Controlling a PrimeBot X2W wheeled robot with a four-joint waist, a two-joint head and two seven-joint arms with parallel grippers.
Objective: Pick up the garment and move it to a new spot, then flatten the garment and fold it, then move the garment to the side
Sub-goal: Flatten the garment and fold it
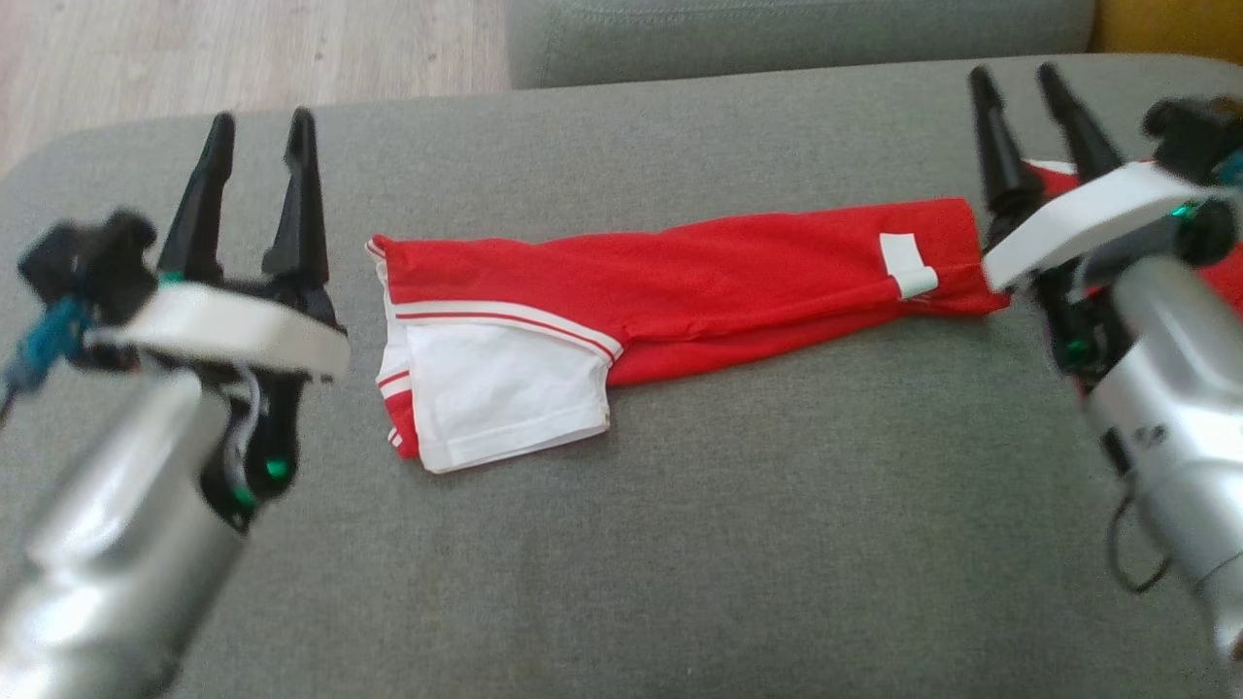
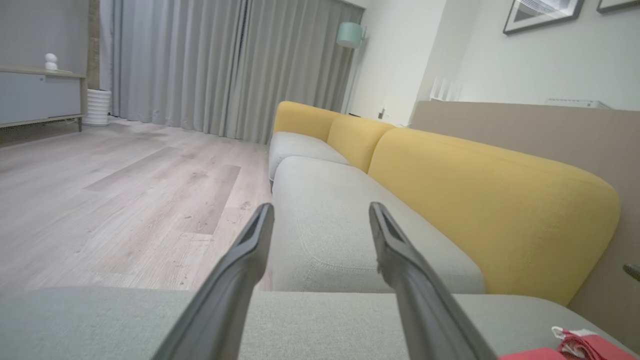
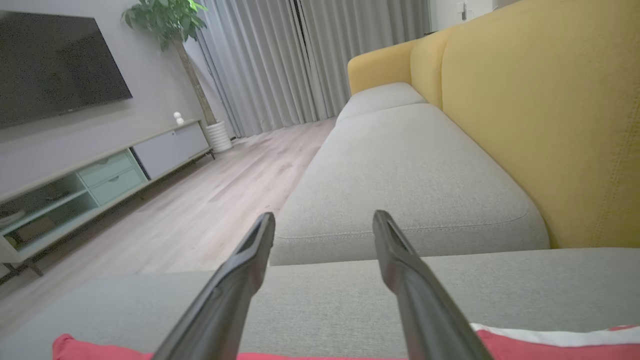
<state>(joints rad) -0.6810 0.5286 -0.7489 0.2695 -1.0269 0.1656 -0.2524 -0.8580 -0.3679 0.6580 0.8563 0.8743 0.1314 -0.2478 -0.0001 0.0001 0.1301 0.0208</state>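
A red and white garment [image 1: 680, 286] lies folded into a long strip across the grey sofa cushion [image 1: 680, 544], its white sleeve part [image 1: 495, 393] at the strip's left end. My left gripper [image 1: 260, 131] stands open just left of the garment, nothing between its fingers. My right gripper [image 1: 1015, 85] is open over the garment's right end, fingers pointing away. In the left wrist view the left gripper [image 2: 320, 212] frames bare cushion, with a red edge of the garment [image 2: 585, 347] at the lower right. In the right wrist view the right gripper [image 3: 324, 220] rises above red cloth [image 3: 550, 345].
Yellow sofa backrests [image 2: 490, 200] run along the right side, with more grey seat cushions [image 3: 410, 170] beyond. Wooden floor [image 2: 115, 200] lies past the cushion's edge. A TV cabinet [image 3: 100, 175], a potted plant [image 3: 170, 20] and grey curtains [image 2: 225, 65] stand farther off.
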